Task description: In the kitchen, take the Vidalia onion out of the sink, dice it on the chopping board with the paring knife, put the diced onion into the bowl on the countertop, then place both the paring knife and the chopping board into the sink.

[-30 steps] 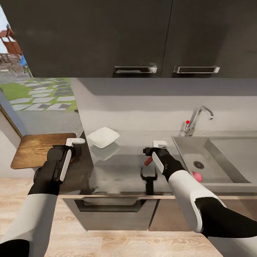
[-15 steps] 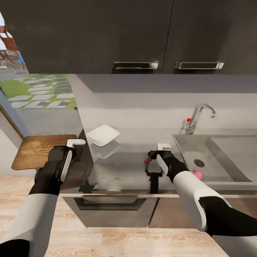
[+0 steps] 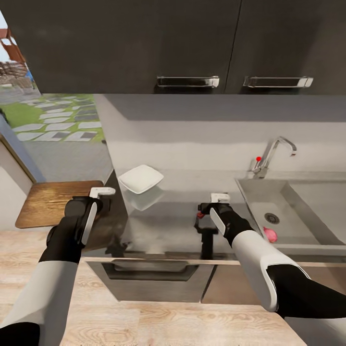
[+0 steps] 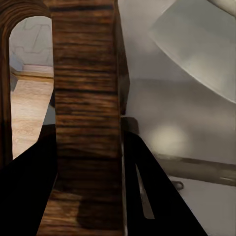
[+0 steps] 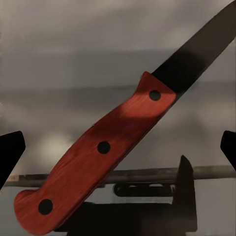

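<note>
Red-handled knife (image 5: 101,147) lies slantwise just beneath the spread right claw (image 5: 118,142), while the left claw (image 3: 98,193) pinches the board (image 3: 53,202).

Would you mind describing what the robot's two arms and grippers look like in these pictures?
Both arms have glossy white shells on the upper segments and matte black forearms and wrists. A long white panel with rounded ends runs along each black forearm. The left gripper and the right gripper end in black fingers. In the wrist views the nearer gripper parts read as plain black shapes. No cables or markings are visible.
</note>
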### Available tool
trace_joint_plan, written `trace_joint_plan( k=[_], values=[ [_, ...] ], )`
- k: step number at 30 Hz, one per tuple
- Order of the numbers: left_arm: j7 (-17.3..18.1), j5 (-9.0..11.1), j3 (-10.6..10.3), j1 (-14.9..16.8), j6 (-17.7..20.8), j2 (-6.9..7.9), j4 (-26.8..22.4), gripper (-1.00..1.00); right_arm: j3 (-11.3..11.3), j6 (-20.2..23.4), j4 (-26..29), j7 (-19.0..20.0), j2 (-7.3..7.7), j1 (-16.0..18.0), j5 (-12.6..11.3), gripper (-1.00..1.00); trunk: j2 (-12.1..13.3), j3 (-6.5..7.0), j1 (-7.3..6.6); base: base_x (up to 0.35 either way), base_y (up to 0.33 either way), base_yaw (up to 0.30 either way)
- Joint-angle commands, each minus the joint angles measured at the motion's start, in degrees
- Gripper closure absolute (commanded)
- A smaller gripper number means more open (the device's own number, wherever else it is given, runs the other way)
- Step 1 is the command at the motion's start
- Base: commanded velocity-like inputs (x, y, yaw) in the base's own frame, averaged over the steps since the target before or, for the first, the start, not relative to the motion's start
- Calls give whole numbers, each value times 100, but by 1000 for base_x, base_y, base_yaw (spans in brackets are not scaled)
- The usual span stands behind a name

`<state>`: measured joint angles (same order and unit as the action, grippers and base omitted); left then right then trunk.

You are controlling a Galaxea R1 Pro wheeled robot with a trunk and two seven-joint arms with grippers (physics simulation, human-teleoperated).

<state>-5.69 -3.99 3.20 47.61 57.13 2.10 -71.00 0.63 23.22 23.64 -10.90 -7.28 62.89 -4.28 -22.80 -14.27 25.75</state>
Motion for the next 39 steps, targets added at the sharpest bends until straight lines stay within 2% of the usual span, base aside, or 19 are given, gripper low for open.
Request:
trace_joint_plan(
  k=[1,19,29,33,39],
  values=[
    [15,-47,-6,4,26,-1,-11,100,8,25,9,-35,-1,4,-46,-100,-12,-20,3,0,0,70],
    [15,-49,-12,6,26,-7,31,100,8,25,9,-35,8,4,-57,-100,-12,-179,3,0,0,71],
    [15,-49,-12,3,26,0,33,100,-2,25,15,-35,35,4,-70,-100,-12,-203,3,0,0,40],
    [15,-49,-12,3,26,1,29,100,-10,25,18,-35,69,4,-219,-100,-12,-203,3,0,0,0],
    [15,-49,-12,3,26,1,37,100,-10,25,16,-35,69,4,-256,-100,-12,-213,3,0,0,0]
  ],
)
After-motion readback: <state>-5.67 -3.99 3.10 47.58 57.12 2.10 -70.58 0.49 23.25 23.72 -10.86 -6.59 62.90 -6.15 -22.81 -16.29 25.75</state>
